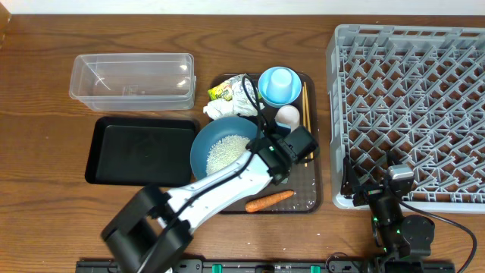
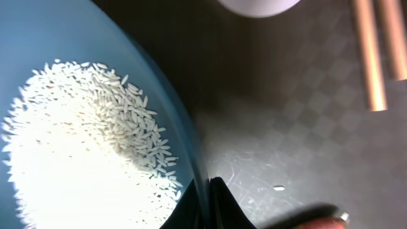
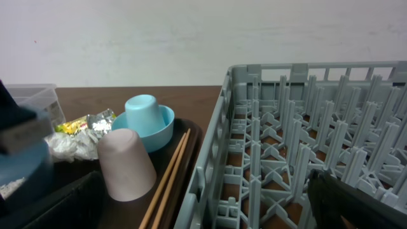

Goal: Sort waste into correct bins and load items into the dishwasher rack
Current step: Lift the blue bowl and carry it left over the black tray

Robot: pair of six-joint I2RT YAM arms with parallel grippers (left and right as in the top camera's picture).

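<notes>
Where the left claw (image 2: 206, 207) pinches its rim, the big blue bowl (image 1: 223, 148) of rice (image 2: 82, 146) sits on the brown tray (image 1: 309, 189). The right claw (image 1: 365, 189) stands wide open; the rack (image 3: 299, 127) lies just ahead of it.

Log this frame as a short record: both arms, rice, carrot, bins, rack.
left gripper: fingers straddle rim of large dark blue bowl; closed
right gripper: open, by near-left corner of dishwasher rack
rice: in that bowl
carrot: on brown serving tray
black tray: empty
clear tub: empty
rack load: none
</notes>
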